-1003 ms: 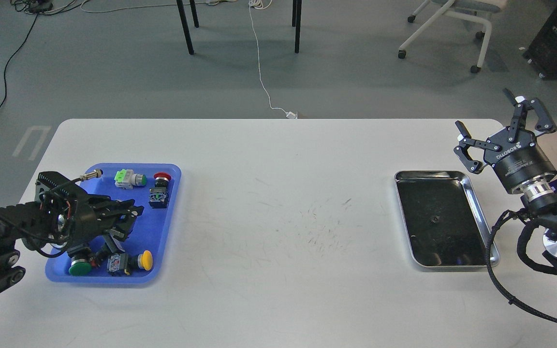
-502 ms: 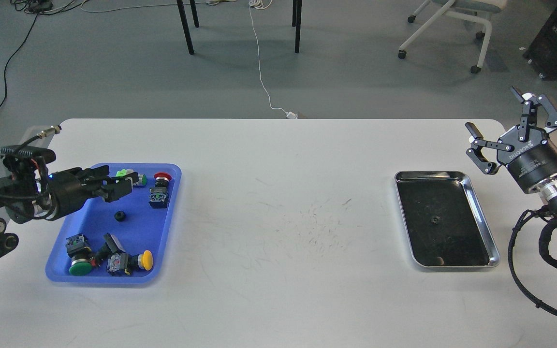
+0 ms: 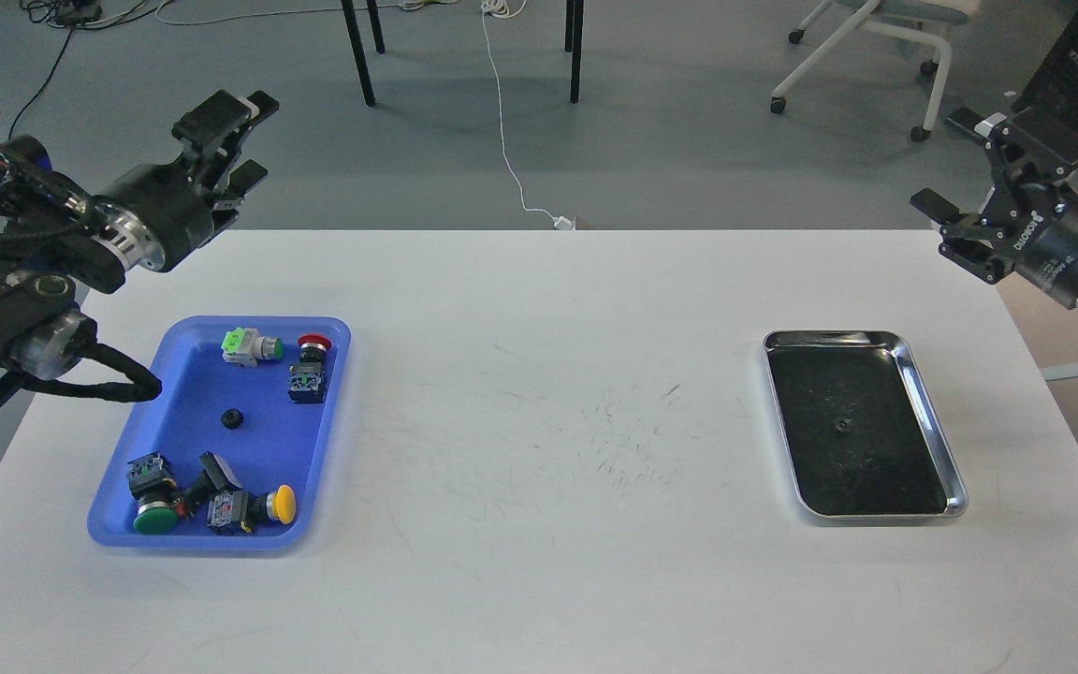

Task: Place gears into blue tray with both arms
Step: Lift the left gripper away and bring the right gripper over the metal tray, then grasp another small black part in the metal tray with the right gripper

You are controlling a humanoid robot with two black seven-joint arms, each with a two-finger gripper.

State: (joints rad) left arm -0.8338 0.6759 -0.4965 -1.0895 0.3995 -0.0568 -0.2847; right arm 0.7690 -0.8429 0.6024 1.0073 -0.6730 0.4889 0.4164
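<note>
Blue tray (image 3: 185, 351) sits near the table's (image 3: 539, 599) left edge, w/ one gear (image 3: 234, 418) lying loose in its open middle, apart from the push-button switches (image 3: 211, 501) clustered at the near end and the switches along the far rim. A second gear (image 3: 840, 428) lies mid-floor of the steel tray (image 3: 934, 421) near the right edge. Wide bare tabletop btwn the two trays; only scuff marks at centre. Left gripper (image 3: 238, 131) is raised beyond the table's far-left corner, fingers spread, nothing in them. Right gripper (image 3: 955, 159) hangs off the far-right corner, claw wide, empty. White lettering on the right gripper body, reads approx "ROBOTIQ". No other legible writing.
</note>
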